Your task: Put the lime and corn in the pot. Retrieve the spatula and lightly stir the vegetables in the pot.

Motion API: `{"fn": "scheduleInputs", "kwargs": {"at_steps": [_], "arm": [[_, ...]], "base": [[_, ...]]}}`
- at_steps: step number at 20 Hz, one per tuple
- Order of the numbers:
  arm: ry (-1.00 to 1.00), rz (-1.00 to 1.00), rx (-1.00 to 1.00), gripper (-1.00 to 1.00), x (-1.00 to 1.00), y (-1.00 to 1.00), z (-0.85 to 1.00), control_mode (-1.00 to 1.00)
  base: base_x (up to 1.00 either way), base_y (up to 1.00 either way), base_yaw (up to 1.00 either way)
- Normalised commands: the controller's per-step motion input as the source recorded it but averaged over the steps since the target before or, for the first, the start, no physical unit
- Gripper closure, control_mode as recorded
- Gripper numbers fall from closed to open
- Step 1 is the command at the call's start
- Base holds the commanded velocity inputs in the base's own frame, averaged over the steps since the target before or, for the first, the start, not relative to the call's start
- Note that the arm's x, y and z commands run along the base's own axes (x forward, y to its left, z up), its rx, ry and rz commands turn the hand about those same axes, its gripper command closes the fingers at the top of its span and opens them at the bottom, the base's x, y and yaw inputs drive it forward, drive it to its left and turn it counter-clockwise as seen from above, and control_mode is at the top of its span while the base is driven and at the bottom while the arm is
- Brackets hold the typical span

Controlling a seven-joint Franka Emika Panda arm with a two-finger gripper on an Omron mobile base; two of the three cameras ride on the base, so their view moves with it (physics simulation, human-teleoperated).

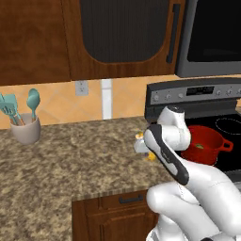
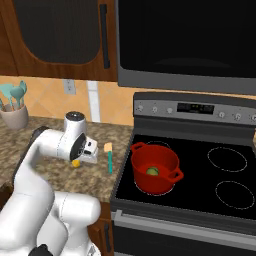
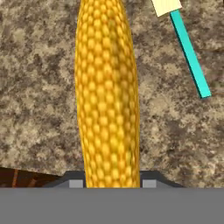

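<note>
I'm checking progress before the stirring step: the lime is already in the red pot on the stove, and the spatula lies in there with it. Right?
Not quite. The lime is in the red pot on the stove, but the spatula is not. In the right base view it lies flat on the granite counter, left of the stove and apart from the pot, near the corn.

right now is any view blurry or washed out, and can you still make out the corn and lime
Hand view: the corn looms huge and soft-edged, kernels still readable, spatula crisp beside it. Right base view: even flat light, no glare; the lime shows clearly inside the pot. Left base view: the arm hides most of the corn, just yellow slivers by the tool.
</note>
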Motion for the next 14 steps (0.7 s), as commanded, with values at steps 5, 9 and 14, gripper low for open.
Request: {"fn": "scheduleInputs", "kwargs": {"at_steps": [5,9,14], "arm": [[-0.21,0.00,0.01,1.00,-0.55,-0.24,0.99,-1.00],[-0.12,0.00,0.00,1.00,-0.23,-0.63,1.00,-1.00],[0.13,-0.08,0.01,1.00,0.05,-0.99,0.67,-1.00]], "base": [[0.00,0.00,0.00],[0.00,0.00,0.00],[0.00,0.00,0.00]]}}
